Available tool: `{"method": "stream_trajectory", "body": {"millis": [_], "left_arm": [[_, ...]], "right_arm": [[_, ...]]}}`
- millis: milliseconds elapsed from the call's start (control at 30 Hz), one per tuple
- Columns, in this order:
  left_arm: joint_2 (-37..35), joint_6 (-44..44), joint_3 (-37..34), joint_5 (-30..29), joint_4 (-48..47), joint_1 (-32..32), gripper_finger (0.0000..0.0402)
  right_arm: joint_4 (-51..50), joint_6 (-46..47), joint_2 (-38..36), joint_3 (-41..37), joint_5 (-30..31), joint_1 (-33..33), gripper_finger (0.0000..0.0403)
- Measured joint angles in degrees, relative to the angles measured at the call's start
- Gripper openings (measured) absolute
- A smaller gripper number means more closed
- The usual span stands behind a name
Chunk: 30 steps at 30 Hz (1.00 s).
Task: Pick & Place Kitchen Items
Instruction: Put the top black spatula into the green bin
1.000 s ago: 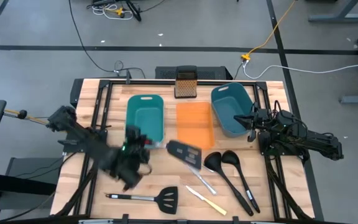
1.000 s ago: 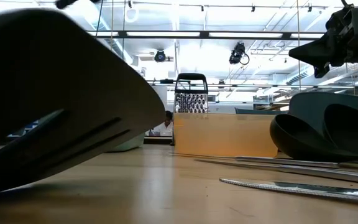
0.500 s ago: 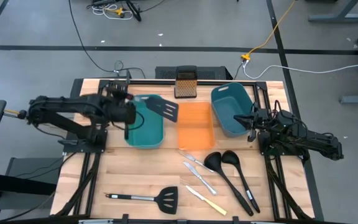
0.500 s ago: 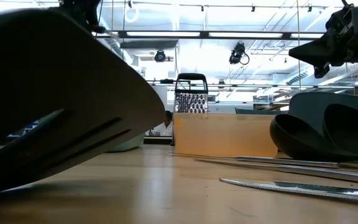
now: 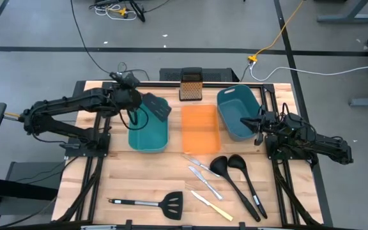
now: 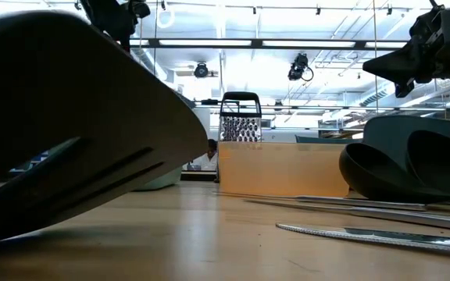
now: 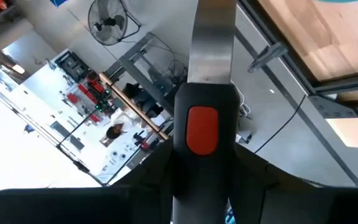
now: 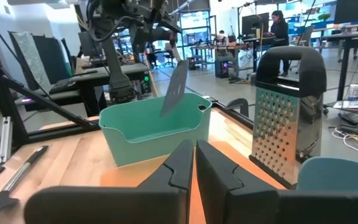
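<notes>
My left gripper [image 5: 131, 99] is raised over the far end of the left teal bin [image 5: 148, 128] and is shut on a black slotted spatula [image 5: 156, 106], whose head [image 8: 178, 87] hangs above the bin. My right gripper [image 5: 259, 125] is shut and touches nothing, waiting by the right teal bin [image 5: 237, 112]. A second spatula [image 5: 151, 203] lies flat near the near edge and fills the low view's foreground [image 6: 69, 133]. Two ladles [image 5: 236, 179], two silver knives [image 5: 203, 174] and a yellow-handled knife [image 5: 212, 207] lie flat on the table. My left gripper holds the spatula by its black handle [image 7: 204, 158], near the red insert. The handle is pinched between the two fingers [image 7: 157, 186], which lie across it. The spatula is lifted clear and slants down, its head above the left bin's opening.
An orange tray [image 5: 200, 128] lies between the two bins. A dark box grater [image 5: 190, 85] stands at the far edge behind it. Black rails [image 5: 110, 105] frame the wooden table. Bare wood shows on the near left [image 5: 107, 176].
My left gripper has carried the spatula from above the table's middle toward the far edge, up over the left teal bin. The spatula has stayed clear of the table, and its head has swung from over the tray's edge back toward the bin.
</notes>
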Motion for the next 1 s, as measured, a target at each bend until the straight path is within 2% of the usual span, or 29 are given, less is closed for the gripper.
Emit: {"method": "stream_trajectory", "body": {"millis": [167,400,667,1000], "left_arm": [[0.0,-0.7,-1.4,0.8,-1.8,0.0,0.0114],[0.0,2.7,-6.5,2.8,-1.4,0.0,0.0114],[0.3,7.9,-12.3,9.1,5.0,0.0,0.0114],[0.3,7.5,-12.8,18.9,6.4,2.0,0.0114]], "right_arm": [[-0.1,-1.4,0.0,0.0,1.2,0.0,0.0028],[-0.5,-1.5,0.0,0.0,1.2,0.0,0.0028],[-0.6,-1.5,0.0,0.0,1.2,0.0,0.0028],[-0.8,-1.7,0.0,0.0,1.2,0.0,0.0028]]}}
